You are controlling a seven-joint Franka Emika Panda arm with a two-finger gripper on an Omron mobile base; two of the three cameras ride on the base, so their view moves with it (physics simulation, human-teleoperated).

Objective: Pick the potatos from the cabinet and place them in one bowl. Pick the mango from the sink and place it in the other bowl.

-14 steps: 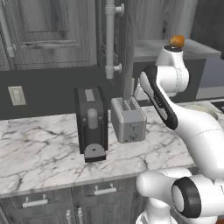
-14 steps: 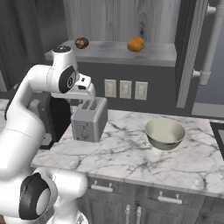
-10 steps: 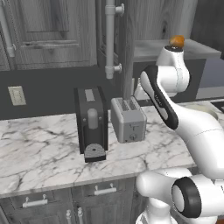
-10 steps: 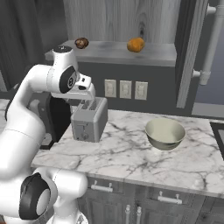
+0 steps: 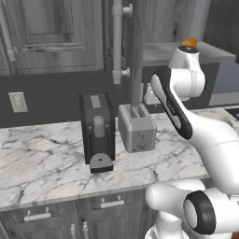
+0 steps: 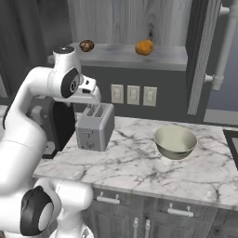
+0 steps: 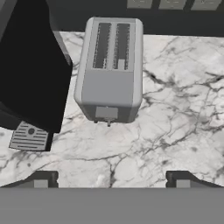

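Two potatos lie on the pale inner shelf of the cabinet (image 6: 139,58): an orange-brown one (image 6: 144,47) and a darker brown one (image 6: 86,45). The orange one (image 5: 189,43) also peeks over my arm's upper joint. The pale beige bowl (image 6: 175,142) stands empty on the marble counter, right of the toaster. My gripper (image 7: 111,181) hangs open above the counter and looks down at the toaster, with its fingertips (image 7: 41,179) wide apart and nothing between them. My hand (image 6: 89,93) sits just above the toaster, well below the shelf. The mango and the other bowl are out of view; only an edge of the sink shows at the far right.
A silver toaster (image 6: 95,126) and a black coffee machine (image 5: 96,133) stand side by side on the marble counter (image 6: 139,162). An open cabinet door with a white handle (image 6: 225,46) juts out to the right. Wall outlets (image 6: 133,95) sit behind the toaster.
My hand has shifted only very slightly above the toaster. The potatos and the bowl have not moved.
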